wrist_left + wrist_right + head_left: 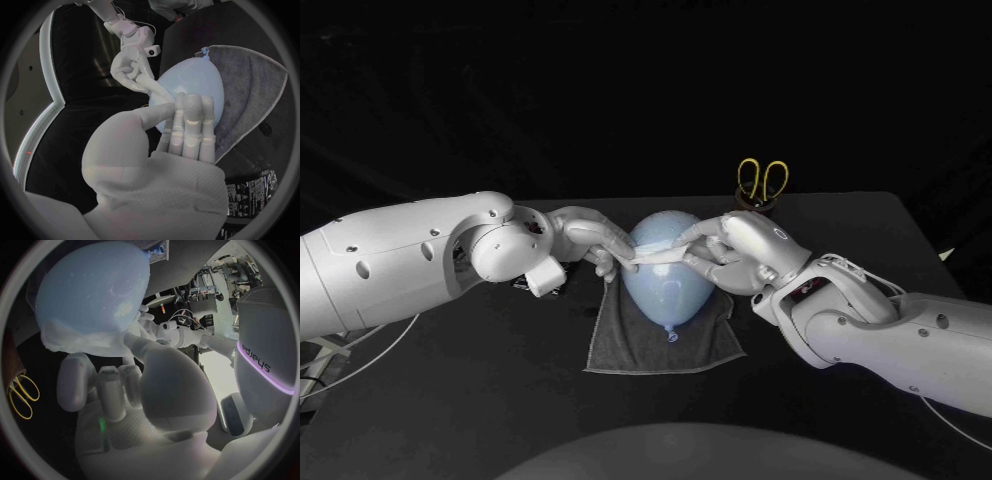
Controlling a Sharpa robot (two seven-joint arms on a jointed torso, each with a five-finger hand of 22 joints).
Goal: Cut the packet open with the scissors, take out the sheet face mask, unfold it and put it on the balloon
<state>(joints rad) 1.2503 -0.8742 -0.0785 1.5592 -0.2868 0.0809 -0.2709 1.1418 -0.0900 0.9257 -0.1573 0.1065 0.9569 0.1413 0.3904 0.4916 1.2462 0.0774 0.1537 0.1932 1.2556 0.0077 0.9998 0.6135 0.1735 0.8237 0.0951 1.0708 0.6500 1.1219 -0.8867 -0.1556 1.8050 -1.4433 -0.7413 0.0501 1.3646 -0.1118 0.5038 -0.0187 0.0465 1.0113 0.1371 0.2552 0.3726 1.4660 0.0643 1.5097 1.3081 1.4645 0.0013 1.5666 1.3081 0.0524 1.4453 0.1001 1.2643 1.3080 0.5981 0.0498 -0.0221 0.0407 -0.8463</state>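
Observation:
A pale blue balloon (661, 280) lies on a grey towel (625, 345) at the middle of the table, knot towards me. A white sheet face mask (658, 256) stretches across the balloon's upper part as a narrow band. My left hand (596, 245) pinches its left end and my right hand (733, 248) pinches its right end, both close against the balloon. In the right wrist view the mask (78, 337) drapes over the balloon's (94, 287) wide end above my right hand (109, 390). The left wrist view has my left hand (187, 125) pinching the mask's end beside the balloon (194, 80).
Yellow-handled scissors (763, 178) stand in a dark holder at the back of the table, behind my right hand, also in the right wrist view as scissors (22, 395). A shiny printed packet (250, 192) lies near the towel (253, 85).

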